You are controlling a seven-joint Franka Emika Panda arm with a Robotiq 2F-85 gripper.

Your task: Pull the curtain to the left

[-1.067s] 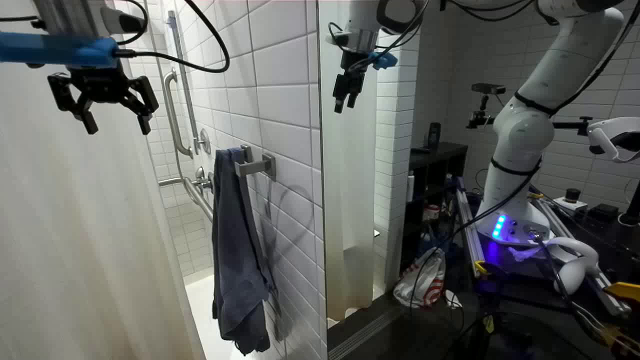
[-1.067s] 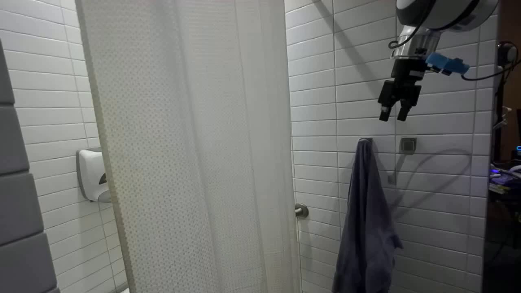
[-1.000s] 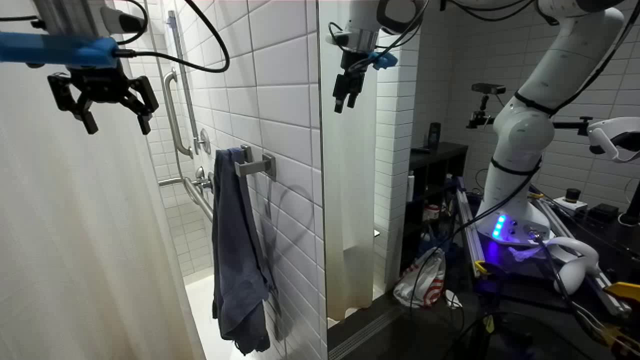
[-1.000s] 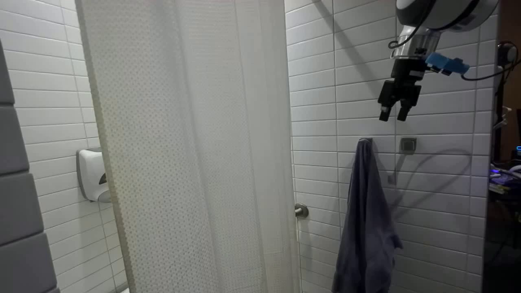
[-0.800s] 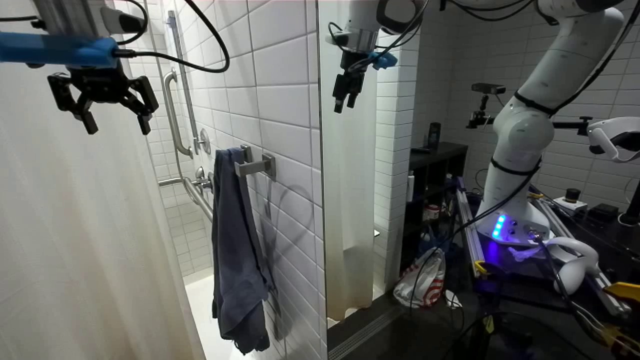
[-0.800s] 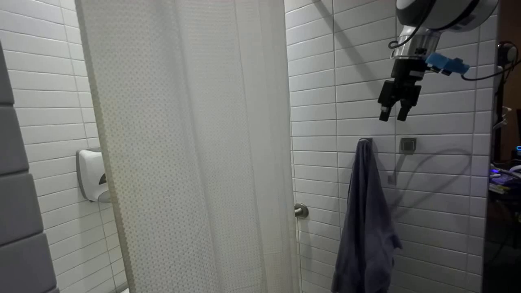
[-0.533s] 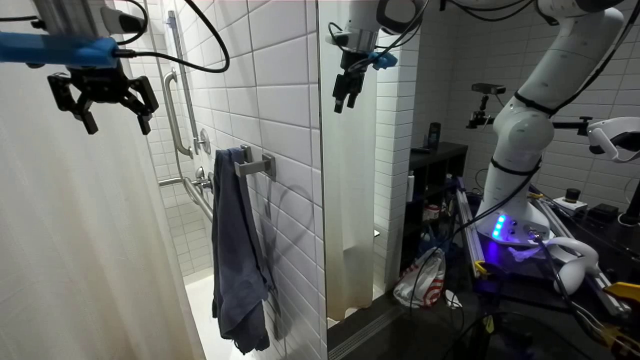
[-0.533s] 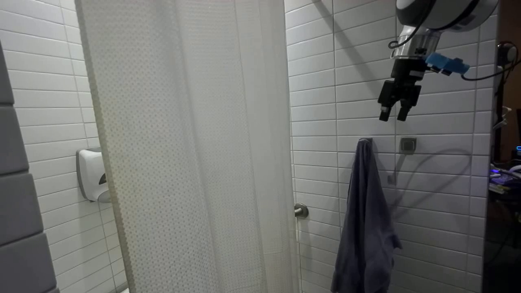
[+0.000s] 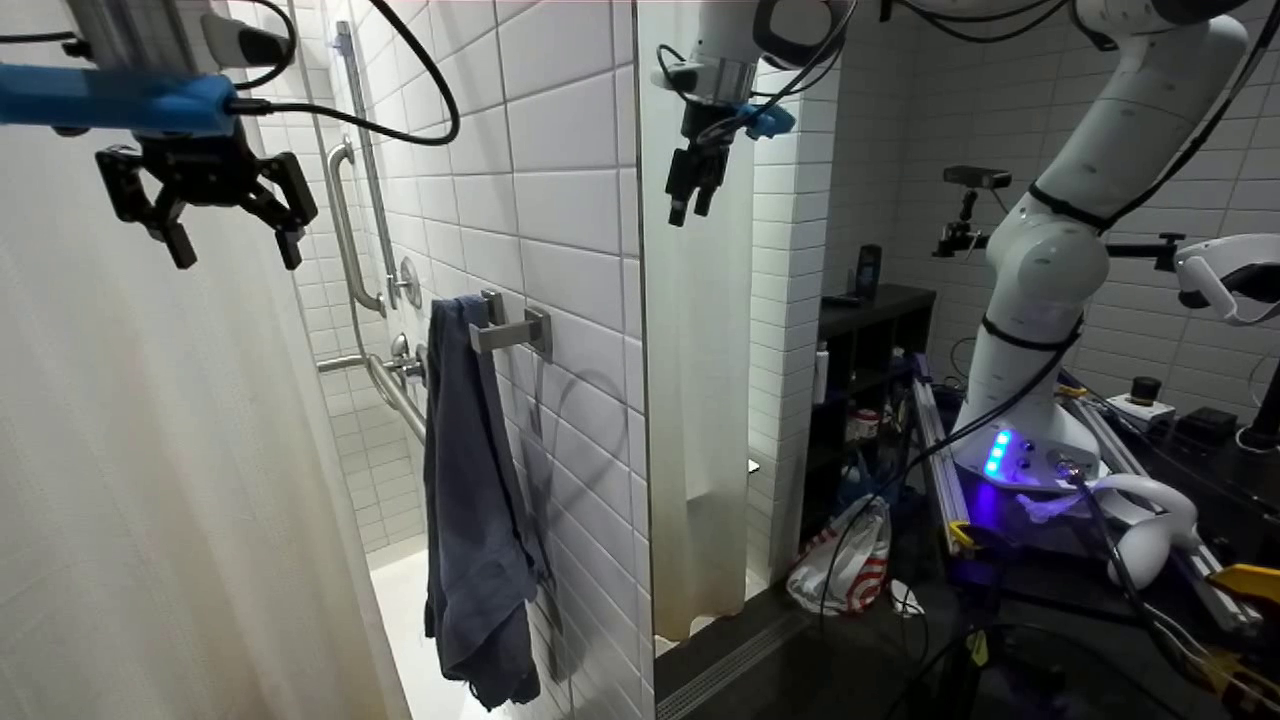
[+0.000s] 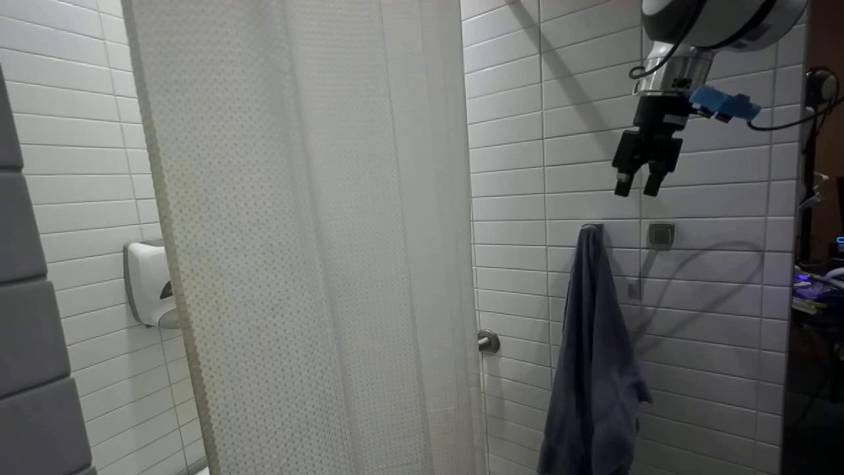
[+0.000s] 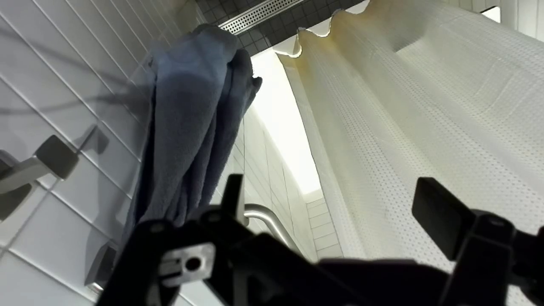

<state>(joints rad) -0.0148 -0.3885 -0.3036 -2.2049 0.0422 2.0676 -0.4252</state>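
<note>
Wrist view: the Robotiq gripper [image 11: 331, 191] hung spread wide, gripping nothing, no visible shift this past second, so the pull apparently hadn't begun! Right of view draped the ungrasped shower curtain [image 11: 403, 140]; left, a blue-grey towel [image 11: 182, 127] and wall hook [image 11: 57, 157] looked ready to snag the reach.
</note>
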